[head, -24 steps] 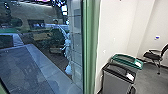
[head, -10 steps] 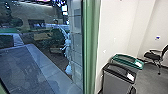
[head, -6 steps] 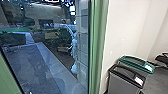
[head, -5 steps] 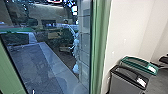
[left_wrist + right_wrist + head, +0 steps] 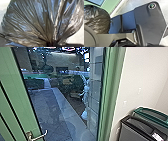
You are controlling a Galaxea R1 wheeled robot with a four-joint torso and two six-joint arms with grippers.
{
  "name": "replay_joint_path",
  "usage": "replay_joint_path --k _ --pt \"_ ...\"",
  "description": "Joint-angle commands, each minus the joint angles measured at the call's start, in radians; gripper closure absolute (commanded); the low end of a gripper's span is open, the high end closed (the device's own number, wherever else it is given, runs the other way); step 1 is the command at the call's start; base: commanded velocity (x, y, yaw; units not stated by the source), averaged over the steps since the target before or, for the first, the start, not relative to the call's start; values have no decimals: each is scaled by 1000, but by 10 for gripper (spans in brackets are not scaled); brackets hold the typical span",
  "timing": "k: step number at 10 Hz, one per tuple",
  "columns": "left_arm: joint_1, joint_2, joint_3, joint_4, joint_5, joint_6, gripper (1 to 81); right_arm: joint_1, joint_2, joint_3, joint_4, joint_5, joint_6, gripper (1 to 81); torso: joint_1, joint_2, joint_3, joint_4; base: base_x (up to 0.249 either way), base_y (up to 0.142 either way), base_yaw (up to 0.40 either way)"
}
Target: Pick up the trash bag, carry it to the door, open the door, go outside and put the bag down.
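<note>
Behind a tall pane of glass [image 5: 51, 112], in the head view, a paved stretch of ground [image 5: 46, 103] runs back beside a pale, flat-topped strip [image 5: 68, 115]. Farther off are dark, leafy-looking shapes and, next to a tiled pillar [image 5: 95, 97], a whitish lump [image 5: 84, 115] too blurred to name. Green framing borders the pane; on its left part [image 5: 21, 92], low down, sits a metal lever handle [image 5: 37, 136] with its grip reaching across toward the glass.

To the right of the frame is a plain white wall [image 5: 142, 77]. Against it, in the lower corner, stand two bins close together: a grey one with a black rim [image 5: 131, 122] and, just behind it, one with a green rim [image 5: 150, 112].

The trash bag [image 5: 31, 22] looms large in the left wrist view — dark, shiny and full, its plastic drawn into tight pleats that meet at the left gripper [image 5: 50, 44], whose fingers are clenched on the gathered neck. In the right wrist view the same bag bulges near the green frame, rounded and creased, on the near side of the glass. As for the right gripper [image 5: 130, 44], I cannot tell whether it is open or closed.
</note>
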State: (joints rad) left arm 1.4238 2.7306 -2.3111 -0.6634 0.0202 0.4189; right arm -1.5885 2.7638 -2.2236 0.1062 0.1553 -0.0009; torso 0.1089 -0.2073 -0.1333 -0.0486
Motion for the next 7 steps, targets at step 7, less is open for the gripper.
replay_joint_path --k 7 --pt "-24 -70 113 -4 12 3 811 24 -39 58 -23 -57 -4 10 0 0 0 0 0 0 278"
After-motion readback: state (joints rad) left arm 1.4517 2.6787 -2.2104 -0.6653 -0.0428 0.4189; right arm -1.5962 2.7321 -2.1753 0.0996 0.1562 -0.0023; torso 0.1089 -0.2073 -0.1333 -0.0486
